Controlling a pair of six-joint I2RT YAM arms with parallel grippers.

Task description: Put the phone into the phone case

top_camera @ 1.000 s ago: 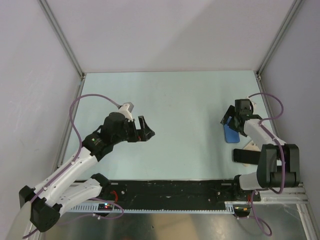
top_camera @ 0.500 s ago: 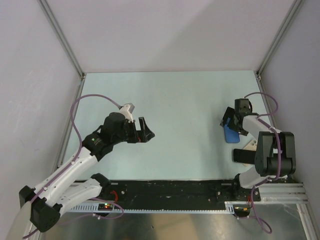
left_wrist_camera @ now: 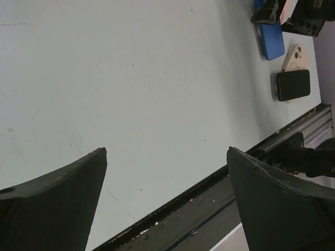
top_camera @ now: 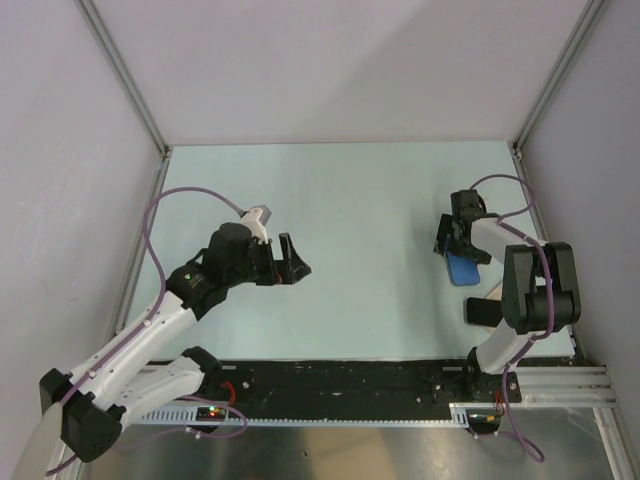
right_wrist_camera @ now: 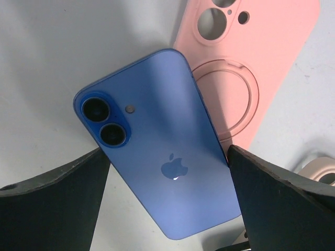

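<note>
Phone (right_wrist_camera: 152, 125) — blue back up, near the table's (top_camera: 350, 200) right edge, one corner over the pink phone case (right_wrist_camera: 256, 63); right gripper (right_wrist_camera: 167, 151) spread wide astride it, gripping nothing — left gripper (left_wrist_camera: 166, 151) likewise spread, empty.

The phone (right_wrist_camera: 157, 151) is showing a matte blue back, with two dark lenses ringed in deeper blue and a pale logo. To its right, the phone case (right_wrist_camera: 261, 68) is showing salmon pink, with a ring moulded in the same pink. Nearer, a slab (left_wrist_camera: 293, 84) is showing plain black. The table (top_camera: 350, 200) is looking pale mint. Purple cables (top_camera: 143, 235) are trailing from white arms (top_camera: 150, 335) with black joints.
</note>
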